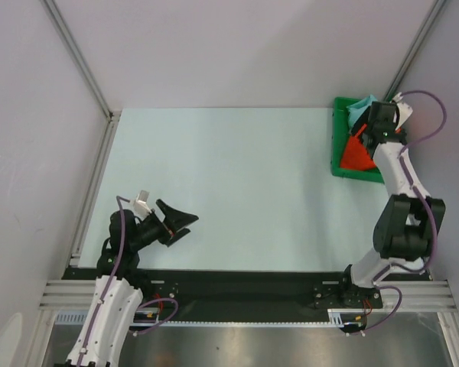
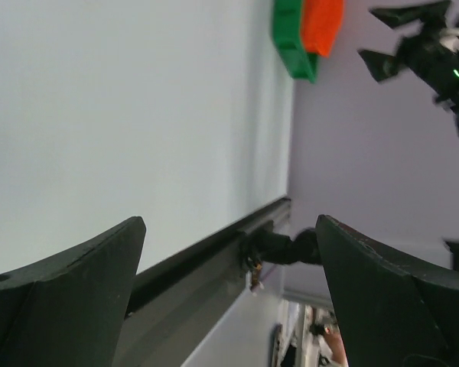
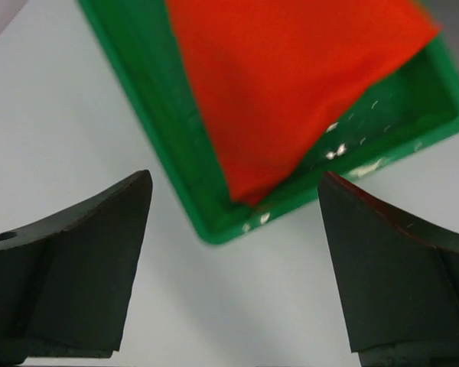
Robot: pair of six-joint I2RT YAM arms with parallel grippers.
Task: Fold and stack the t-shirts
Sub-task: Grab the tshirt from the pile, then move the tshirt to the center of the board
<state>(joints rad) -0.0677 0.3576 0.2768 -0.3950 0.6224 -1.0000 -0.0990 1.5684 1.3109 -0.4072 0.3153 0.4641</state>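
Your right gripper [image 3: 234, 180] hangs wide open over a corner of the green tray [image 3: 149, 107], holding nothing. Its two dark, wedge-shaped fingers [image 3: 84, 260] stand well apart in the wrist view. Between them lies the orange shirt [image 3: 291, 84], a smooth, flat fold of soft cloth. One pointed corner of it reaches toward the tray's rim. The tray is hard, glossy plastic with a raised wall, flecked with pale marks near that corner. From above, you see the tray at the far right of the pale desk [image 1: 229, 176], and a light teal shirt [image 1: 359, 108] bunched at its far end, beside the orange one. Your left gripper [image 1: 185, 223] is also spread wide and empty, low over the bare near-left part of the desk, well apart from the shirts.
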